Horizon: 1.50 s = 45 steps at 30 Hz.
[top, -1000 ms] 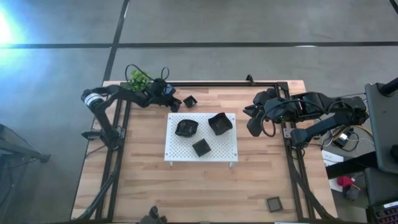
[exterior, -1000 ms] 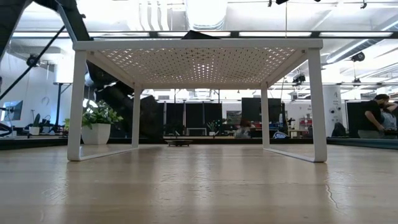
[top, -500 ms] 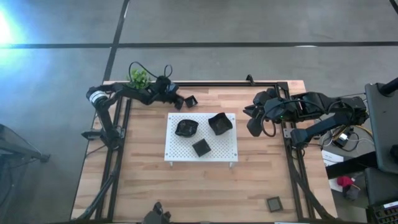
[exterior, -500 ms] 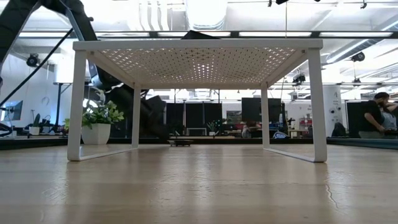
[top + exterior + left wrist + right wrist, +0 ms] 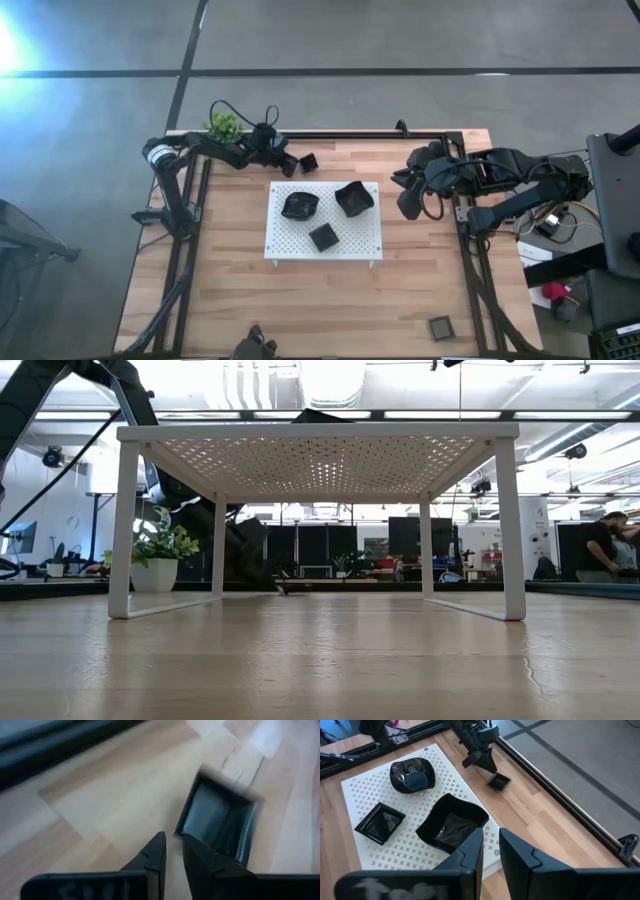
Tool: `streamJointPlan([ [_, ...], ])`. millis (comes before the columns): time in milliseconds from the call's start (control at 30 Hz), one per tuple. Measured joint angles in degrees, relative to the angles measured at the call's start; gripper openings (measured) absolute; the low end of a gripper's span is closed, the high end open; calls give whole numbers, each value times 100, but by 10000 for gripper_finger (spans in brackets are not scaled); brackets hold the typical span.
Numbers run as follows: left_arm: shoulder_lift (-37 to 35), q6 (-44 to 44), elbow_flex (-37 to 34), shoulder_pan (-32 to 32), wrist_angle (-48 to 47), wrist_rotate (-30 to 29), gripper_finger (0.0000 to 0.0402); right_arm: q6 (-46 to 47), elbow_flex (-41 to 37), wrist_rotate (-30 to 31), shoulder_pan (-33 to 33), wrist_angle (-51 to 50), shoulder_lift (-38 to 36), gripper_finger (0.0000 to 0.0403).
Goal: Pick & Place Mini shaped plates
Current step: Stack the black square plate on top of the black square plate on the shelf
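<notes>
- Reaching toward the frame's upper left, the left gripper (image 5: 291, 163) sat beside a small square plate (image 5: 306, 162), fingers nearly pressed together, gripping nothing.
- Three plates (image 5: 300, 205) lay on the white board (image 5: 367, 238).
- Right gripper (image 5: 407, 203) waited at right, fingers almost together.

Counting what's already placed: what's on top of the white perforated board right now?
Three black dishes sit on the white board: a rounded one, a wavy-edged one and a small square one. Nothing shows beneath the board in the low view.

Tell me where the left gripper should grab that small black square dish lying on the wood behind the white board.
Likely its near raised wall. The small black square dish lies flat and open-side up on the wooden table, so one finger can go inside and one outside, coming from above. The left gripper, nearly shut, would need to open first.
</notes>
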Motion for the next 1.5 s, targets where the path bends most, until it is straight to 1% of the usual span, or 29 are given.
streamJointPlan([
  [233, -2, -63, 5, -8, 158, 42, 57, -2, 0, 2, 0, 0, 0, 57],
  [600, -1, -444, 5, -102, 198, 10, 57, -151, 0, 2, 0, 0, 0, 57],
  [867, 153, -783, 9, -174, 573, -2, 57, -151, 0, 2, 0, 2, 0, 57],
  [1033, 147, -1022, 10, -193, 557, -1, 57, -153, 0, 2, 0, 2, 0, 57],
  [1300, 146, -1153, 8, -322, 511, 4, 57, -240, 0, 14, 0, 2, 0, 57],
  [1500, 146, -1473, 8, -346, 514, -73, 57, -240, 0, 15, 0, 2, 2, 57],
])
